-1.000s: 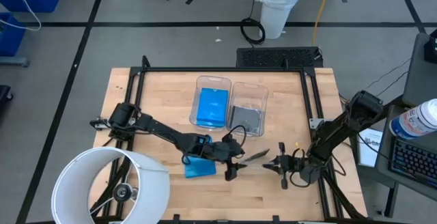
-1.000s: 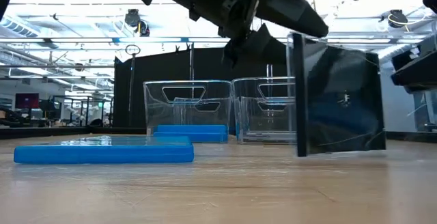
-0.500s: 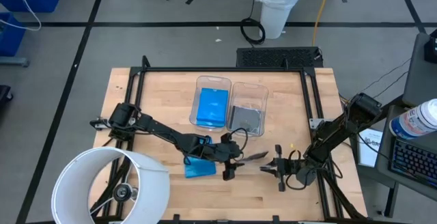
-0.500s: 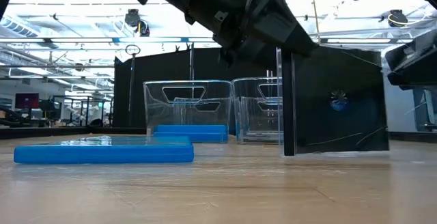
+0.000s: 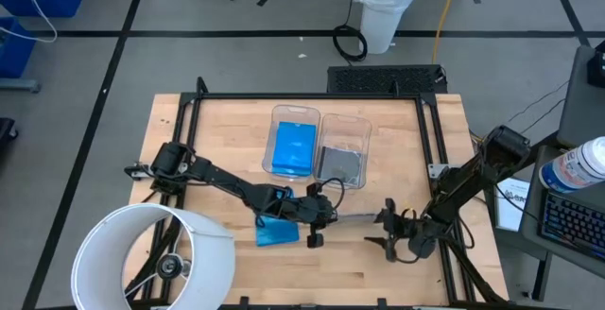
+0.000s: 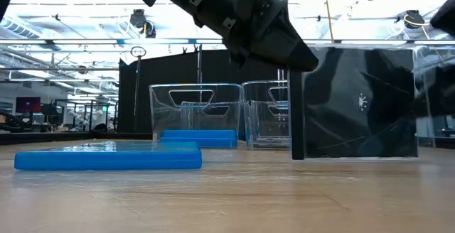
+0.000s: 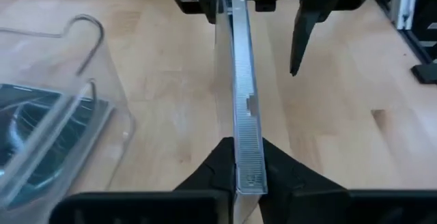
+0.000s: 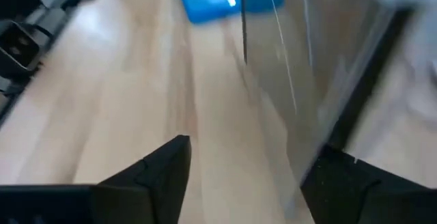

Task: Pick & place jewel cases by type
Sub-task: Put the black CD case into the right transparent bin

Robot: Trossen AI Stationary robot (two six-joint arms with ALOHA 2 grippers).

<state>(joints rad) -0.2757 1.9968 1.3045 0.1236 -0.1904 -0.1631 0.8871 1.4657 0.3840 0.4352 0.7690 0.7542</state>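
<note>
While the dark jewel case [image 6: 353,101] stands upright on its edge near the middle of the table's front half, the left gripper [image 7: 247,176] is pinched shut on one end of it, its two fingers [image 7: 212,173] pressing either face of the thin spine. The case's long axis runs from that gripper straight toward the right gripper [image 8: 242,176], which sits at the far end with its fingers [image 8: 153,169] spread apart, one on each side of the case and no longer clamping it. So the left arm is the one that holds it, and the case lies directly ahead of the left fingers, edge-on.

Compared with a second ago, the roles have swapped: the left fingers, then wide open around the case, have closed on it, and the right fingers, then shut on it, have let go. The case has also squared up to vertical in the low view.

A blue jewel case [image 5: 276,232] lies flat on the table just beside the left gripper, toward the front-left. Behind, toward the table's back edge, stand two clear bins [image 5: 345,124] side by side, the left one holding a blue case [image 5: 294,147], the right one a dark case [image 5: 339,164]. By my judgement, the held case belongs in the right bin.
</note>
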